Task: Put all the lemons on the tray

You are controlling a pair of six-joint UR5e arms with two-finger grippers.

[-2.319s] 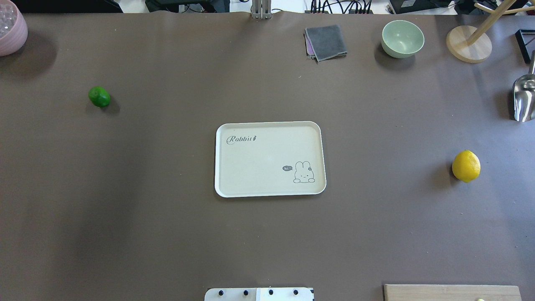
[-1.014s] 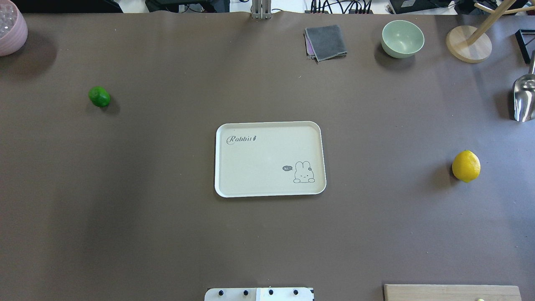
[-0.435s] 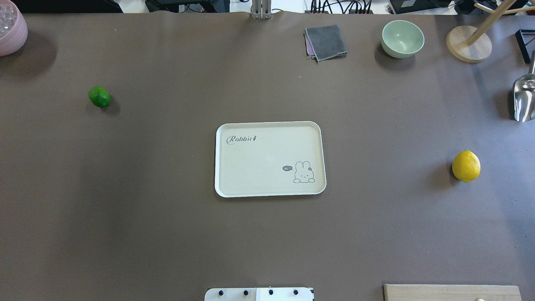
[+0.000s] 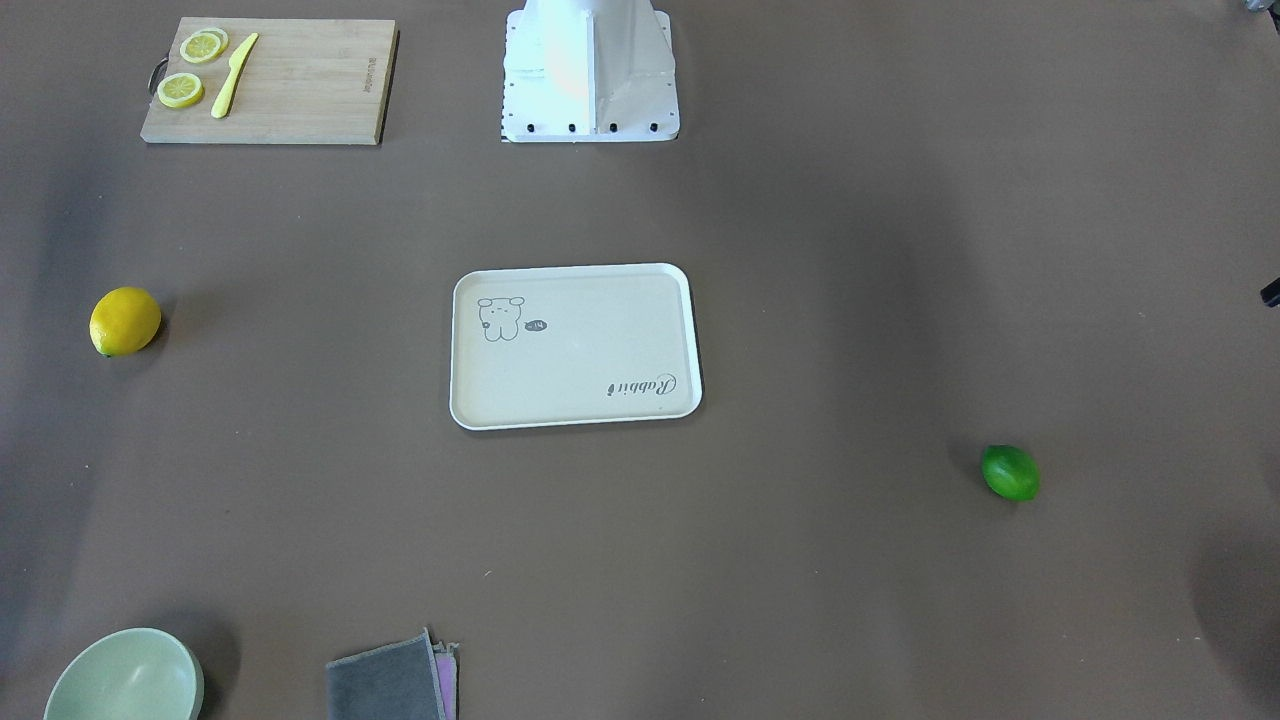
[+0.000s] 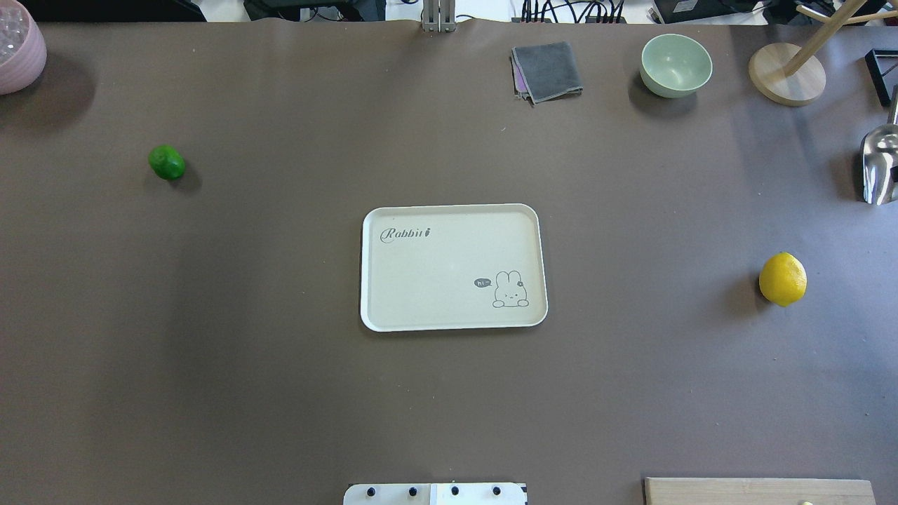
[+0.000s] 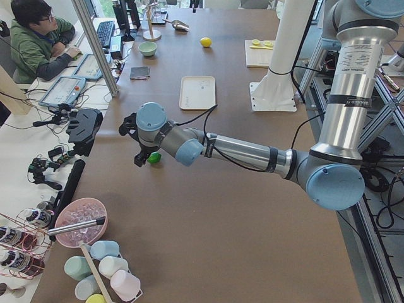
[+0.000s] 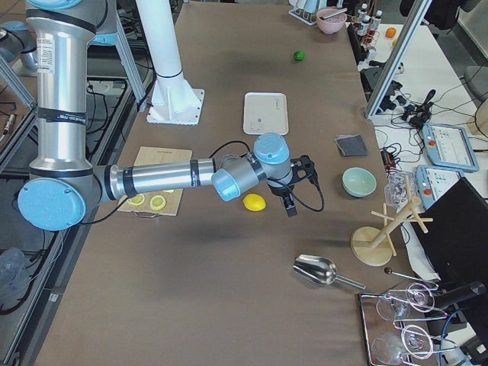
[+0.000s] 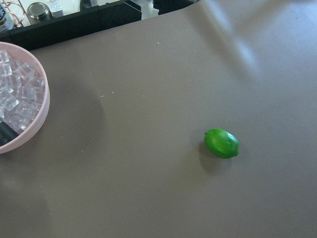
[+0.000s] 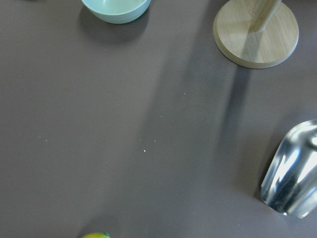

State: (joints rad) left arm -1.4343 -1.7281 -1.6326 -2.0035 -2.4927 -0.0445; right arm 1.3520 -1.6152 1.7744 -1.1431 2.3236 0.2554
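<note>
The cream tray [image 5: 449, 266] with the rabbit drawing lies bare in the table's middle, also in the front view [image 4: 570, 350]. The green lemon [image 5: 166, 162] lies far to its left; it shows in the left wrist view [image 8: 221, 143] and the front view [image 4: 1010, 472]. The yellow lemon [image 5: 782, 279] lies far to its right, but to its left in the front view [image 4: 125, 321]. My left gripper [image 6: 136, 142] hovers high and off to the side of the green lemon [image 6: 154, 158]. My right gripper [image 7: 301, 187] hovers just beyond the yellow lemon [image 7: 254, 202]. Both are open.
A bamboo cutting board [image 4: 300, 90] with lemon slices and a knife lies near the robot base [image 4: 590, 70]. At the far edge are a grey cloth [image 5: 547, 70], green bowl [image 5: 675, 64], wooden stand [image 5: 786, 73], metal scoop [image 5: 878, 168] and pink ice bowl [image 5: 17, 49].
</note>
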